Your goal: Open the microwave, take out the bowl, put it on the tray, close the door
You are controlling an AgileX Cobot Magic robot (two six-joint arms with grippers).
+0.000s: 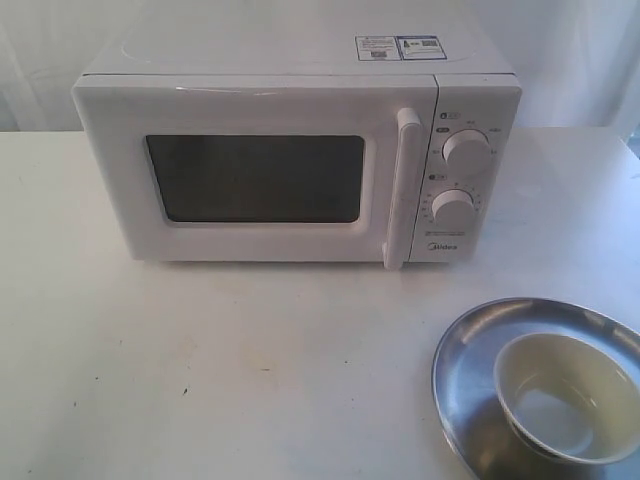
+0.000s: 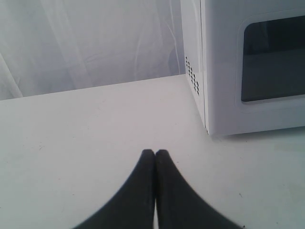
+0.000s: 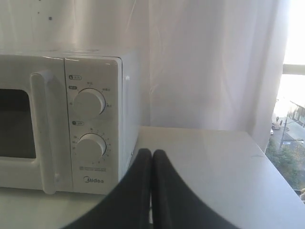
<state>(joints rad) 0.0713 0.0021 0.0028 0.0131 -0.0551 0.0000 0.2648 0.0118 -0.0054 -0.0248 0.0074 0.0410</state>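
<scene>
The microwave [image 1: 290, 60] is sitting toward the back of the white table [image 1: 200, 370] and facing the exterior camera. Its door [image 1: 255, 180] is lying shut, flush with the front, and the dark window is giving away nothing of the inside. The vertical bar handle [image 1: 405, 185] is standing just beside the two round knobs [image 1: 465, 152], which are set one above the other. Two stickers [image 1: 398, 47] are lying on the top panel.

In front of the microwave and off to the right, well apart from it, the silver tray [image 1: 465, 375] is resting on the table, partly cut off by the picture's edge. The cream bowl [image 1: 568, 400] is sitting upright inside the tray (toward its right half, mouth up).

The left gripper [image 2: 155, 152] is pointing across bare table near the microwave's left front corner. Its dark fingers [image 2: 138, 191] are pressing together, gripping nothing. The right gripper [image 3: 151, 151] is hanging near the knob side of the microwave, its fingers likewise closed tight on each other, while a white curtain [image 3: 205, 62] is hanging behind the table.
</scene>
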